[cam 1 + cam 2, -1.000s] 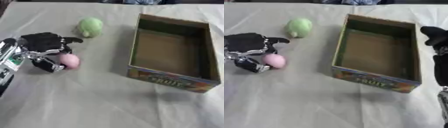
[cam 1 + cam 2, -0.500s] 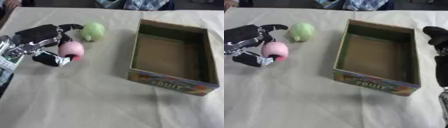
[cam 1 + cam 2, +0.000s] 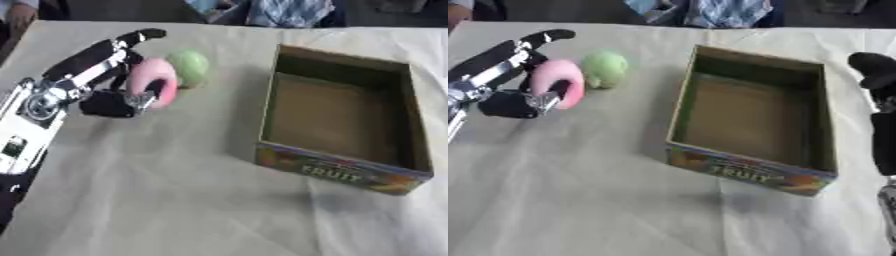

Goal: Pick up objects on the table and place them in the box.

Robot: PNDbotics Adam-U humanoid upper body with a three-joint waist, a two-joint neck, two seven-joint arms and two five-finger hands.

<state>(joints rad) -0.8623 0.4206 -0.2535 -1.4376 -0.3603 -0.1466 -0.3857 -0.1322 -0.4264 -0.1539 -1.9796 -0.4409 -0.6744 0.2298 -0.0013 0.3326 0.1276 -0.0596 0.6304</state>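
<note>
We see the left hand [image 3: 96, 75] coming in from the left edge, its thumb and fingers curled round a pink object [image 3: 153, 82], pinching it from both sides. The pink object is smooth, rounded and somewhat egg-shaped, a soft rose colour, and it appears raised above the tabletop [image 3: 175, 200], with a dark shadow on the cloth beneath the hand. One black finger [image 3: 140, 36] sticks out straight above the pink object, pointing to the right.

Just behind the pink object, toward the far edge, we find a pale green rounded object [image 3: 190, 66] resting on the cloth; in the left eye view the two overlap, and we cannot tell whether they touch.

Further right stands the cardboard box [image 3: 411, 130], open at the top, with brown inner walls and a bright printed front panel reading FRUIT. We see only its bare brown floor inside. The box sits well apart from the pink object, with open cloth between them.

The tabletop is covered with a creased off-white cloth. In the right eye view the right hand [image 3: 874, 70] shows at the right edge beside the box as a dark shape; we cannot tell how its fingers lie
</note>
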